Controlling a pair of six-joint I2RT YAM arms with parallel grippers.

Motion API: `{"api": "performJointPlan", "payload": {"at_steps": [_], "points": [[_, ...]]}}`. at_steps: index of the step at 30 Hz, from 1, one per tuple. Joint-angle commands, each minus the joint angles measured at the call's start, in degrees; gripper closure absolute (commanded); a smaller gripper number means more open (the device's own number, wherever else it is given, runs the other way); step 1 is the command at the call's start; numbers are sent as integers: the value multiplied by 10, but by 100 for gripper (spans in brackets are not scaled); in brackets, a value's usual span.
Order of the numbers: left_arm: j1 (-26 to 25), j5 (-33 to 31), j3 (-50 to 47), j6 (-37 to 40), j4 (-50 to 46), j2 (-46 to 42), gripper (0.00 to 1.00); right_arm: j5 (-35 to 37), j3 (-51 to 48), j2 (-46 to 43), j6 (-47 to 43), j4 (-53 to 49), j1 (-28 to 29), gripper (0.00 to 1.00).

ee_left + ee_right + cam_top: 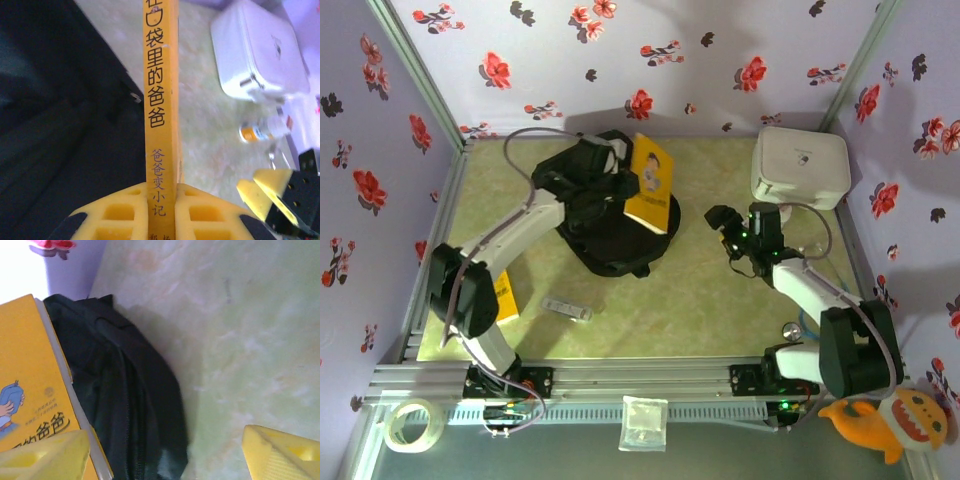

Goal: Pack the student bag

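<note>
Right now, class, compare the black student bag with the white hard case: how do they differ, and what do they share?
The student bag is black; the hard case is white. The bag is soft, slumped fabric; the case is a rigid, rounded box. The left gripper holds a yellow book over the bag; the case sits apart near the far right corner. Both rest on the green table.

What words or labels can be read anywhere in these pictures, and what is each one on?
"口袋里的爸爸": spine of the yellow book, large black characters; one more above is cut off.
"爸爸变小记": same spine, lower down, smaller.
The book's front cover: big characters cut off by the picture edge, not readable whole.
White case: a small mark, too small to read.
Small bottle: orange label, blurred.
</note>
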Motion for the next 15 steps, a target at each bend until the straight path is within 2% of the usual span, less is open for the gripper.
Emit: {"api": "performJointPlan", "payload": {"at_steps": [1, 5, 8, 15], "points": [[21, -23, -56, -77, 132, -53, 100, -73, 4, 37, 70, 132, 9, 19], [43, -22, -120, -144, 231, -94, 100, -104, 20, 76, 160, 224, 33, 19], [53, -31, -155, -191, 288, -114, 100, -93, 31, 96, 219, 280, 61, 18], [55, -93, -182, -263, 334, -136, 100, -41, 72, 129, 289, 353, 134, 15]]}}
